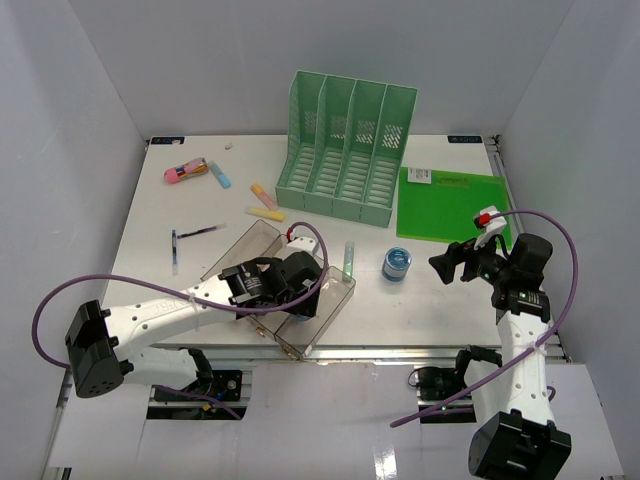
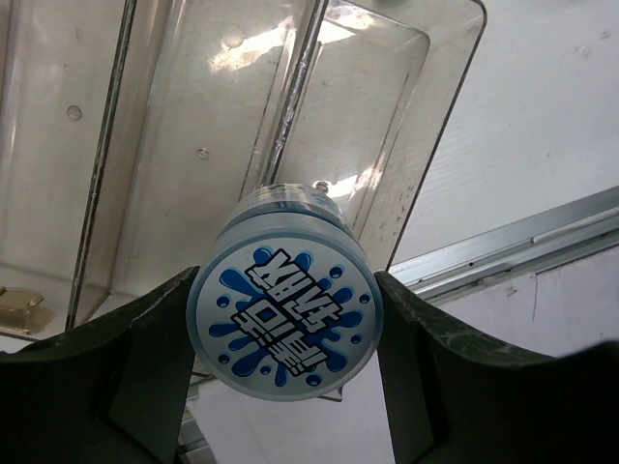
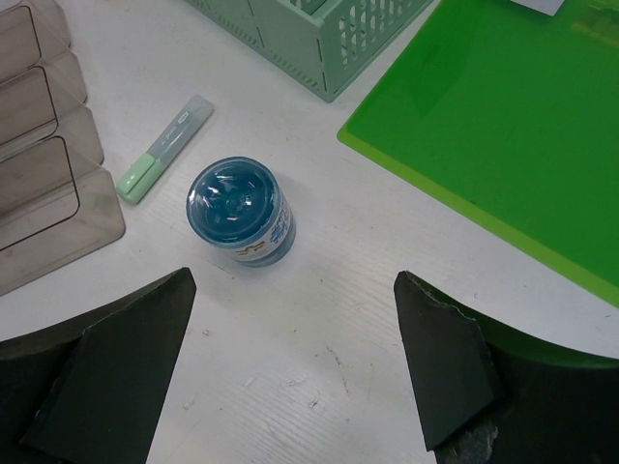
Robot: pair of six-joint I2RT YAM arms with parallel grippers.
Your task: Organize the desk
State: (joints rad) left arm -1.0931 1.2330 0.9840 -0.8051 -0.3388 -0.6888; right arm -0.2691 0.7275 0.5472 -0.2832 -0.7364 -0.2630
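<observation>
Only wrist-side: blue-labelled jar (image 2: 283,329) in left pincer (image 2: 285,290)

Your right gripper (image 3: 293,280) hangs with its jaws wide over bare desk (image 1: 400,310). A loose blue jar (image 3: 240,213) stands just ahead at 11 o'clock, with white surface free all round it. Beyond it at 10 o'clock a green highlighter (image 3: 164,147) lies beside the clear tray (image 1: 250,245). The green folder (image 3: 503,126) lies flat at 1 o'clock. The file rack (image 1: 345,150) walls off 12 o'clock. Your left gripper (image 2: 285,290), filled by a blue-lidded jar (image 2: 283,333), hangs over the tray's compartments.
</observation>
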